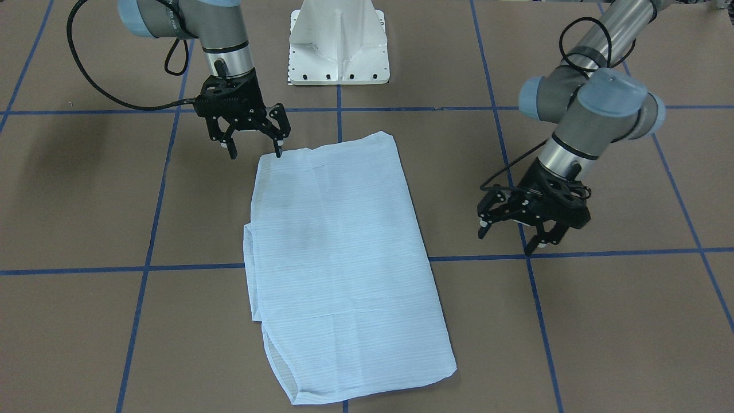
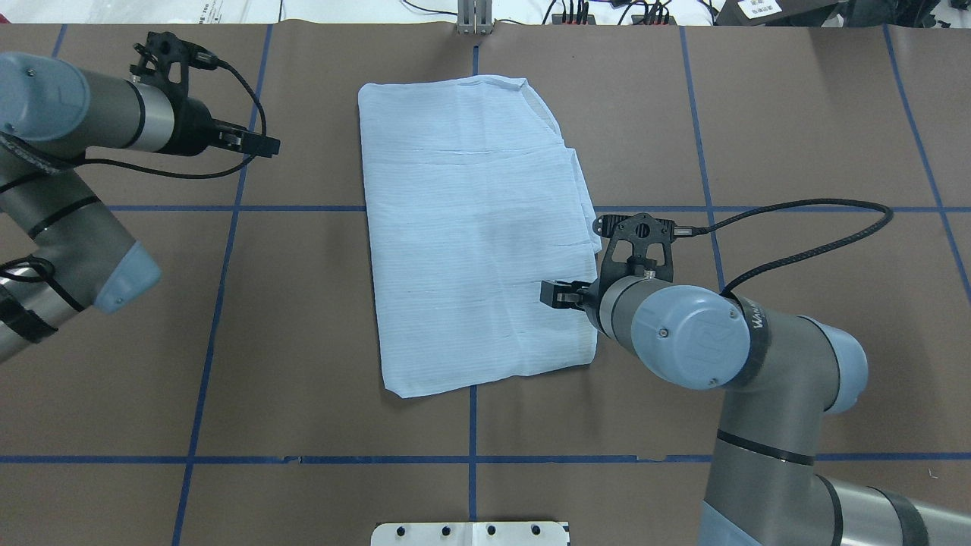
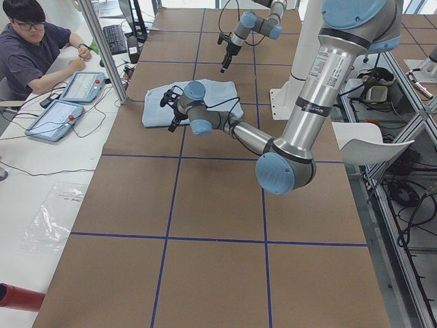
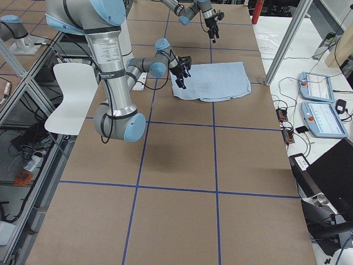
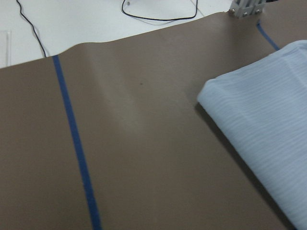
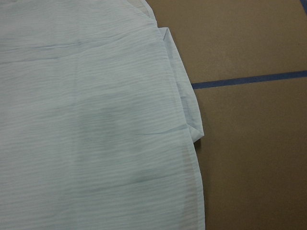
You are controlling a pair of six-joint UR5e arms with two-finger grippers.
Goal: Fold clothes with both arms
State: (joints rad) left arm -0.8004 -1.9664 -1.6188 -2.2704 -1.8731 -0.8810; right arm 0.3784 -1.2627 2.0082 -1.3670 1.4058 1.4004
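My left gripper (image 1: 507, 238) hangs over bare table (image 1: 602, 321), jaws spread and holding nothing. It sits well off the long edge of the shirt (image 1: 338, 258) on that side. I judge I am keeping it out there so it casts nothing on the cloth and can come in for the far corner, which its wrist camera already has in sight.

The shirt lies flat in the middle of the table, folded to a long narrow rectangle that runs away from me and crosses one blue tape line (image 1: 573, 253) and lies along another. Sleeves and collar are tucked out of sight (only a small lip of fabric pokes out along my right-hand edge).

My right gripper (image 1: 256, 150) is also parted and empty. It is poised at the shirt's near corner on my right, with its fingertips well above the cloth. That placement suits pinching the near hem, probably to carry it over the far end for a crosswise fold.
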